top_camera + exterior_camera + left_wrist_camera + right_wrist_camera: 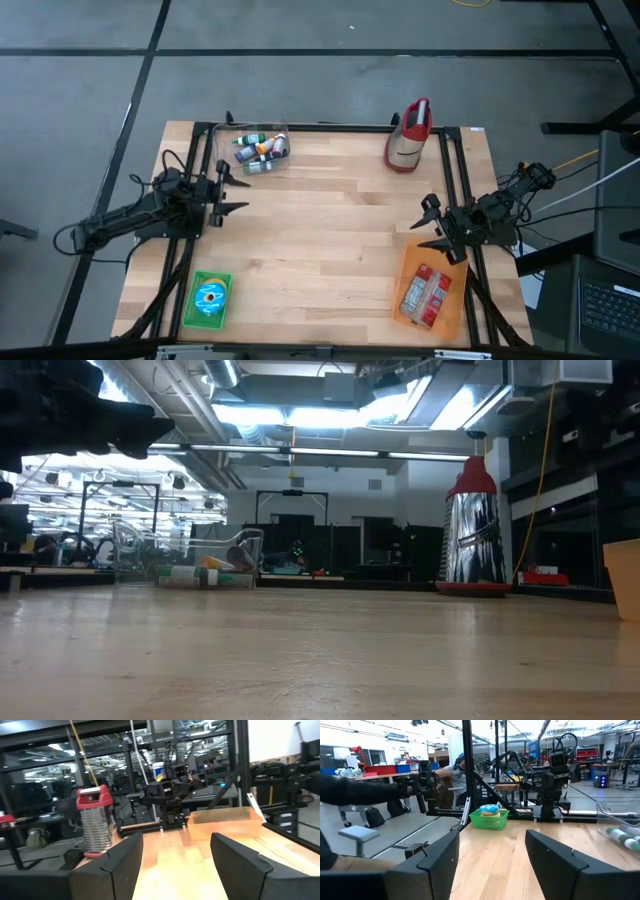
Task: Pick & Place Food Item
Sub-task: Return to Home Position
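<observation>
A blue and yellow ring-shaped food item [210, 296] lies in a green basket [190, 305] at the table's near left; the right wrist view shows the basket [491, 820] too. A red and white packet [426, 292] lies in an orange tray [412, 262] at the near right. My left gripper [238, 194] stands open above the table's left side, pointing toward the right edge. My right gripper [424, 222] stands open above the right side, just beyond the tray, pointing left. Nothing is between the fingers of either gripper [175, 855] [492, 850].
A clear bin of small bottles [262, 152] stands at the far left of the table. A red-topped metal grater [408, 135] stands upright at the far right. Black frame rails [200, 170] run along both sides. Bare wood [330, 230] lies between the arms.
</observation>
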Robot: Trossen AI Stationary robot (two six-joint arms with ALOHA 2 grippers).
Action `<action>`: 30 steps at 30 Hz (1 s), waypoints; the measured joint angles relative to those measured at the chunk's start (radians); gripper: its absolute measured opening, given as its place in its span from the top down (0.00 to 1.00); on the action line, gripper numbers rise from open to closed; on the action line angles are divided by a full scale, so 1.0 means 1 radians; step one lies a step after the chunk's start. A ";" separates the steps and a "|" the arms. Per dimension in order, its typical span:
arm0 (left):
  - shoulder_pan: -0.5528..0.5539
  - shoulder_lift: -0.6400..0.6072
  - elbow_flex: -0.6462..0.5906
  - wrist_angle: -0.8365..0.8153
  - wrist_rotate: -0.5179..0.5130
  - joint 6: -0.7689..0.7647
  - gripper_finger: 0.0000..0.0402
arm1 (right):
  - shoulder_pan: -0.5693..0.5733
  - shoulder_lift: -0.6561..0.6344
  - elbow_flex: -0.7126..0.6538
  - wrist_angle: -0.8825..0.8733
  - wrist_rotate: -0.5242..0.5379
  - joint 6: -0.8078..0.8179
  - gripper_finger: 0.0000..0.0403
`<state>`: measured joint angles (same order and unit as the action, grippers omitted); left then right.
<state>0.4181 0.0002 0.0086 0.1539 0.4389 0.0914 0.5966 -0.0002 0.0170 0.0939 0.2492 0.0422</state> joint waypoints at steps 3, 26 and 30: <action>0.028 0.000 0.000 0.000 0.000 0.000 0.43 | -0.011 0.000 0.000 0.000 -0.004 0.000 0.43; 0.045 0.002 0.000 0.000 0.000 0.000 0.43 | -0.087 0.000 0.000 0.000 -0.003 0.001 0.43; 0.045 0.002 0.000 0.000 0.000 0.000 0.43 | -0.087 0.000 0.000 0.000 -0.003 0.001 0.43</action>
<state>0.4629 0.0025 0.0086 0.1535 0.4389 0.0914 0.5098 -0.0002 0.0170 0.0937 0.2462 0.0433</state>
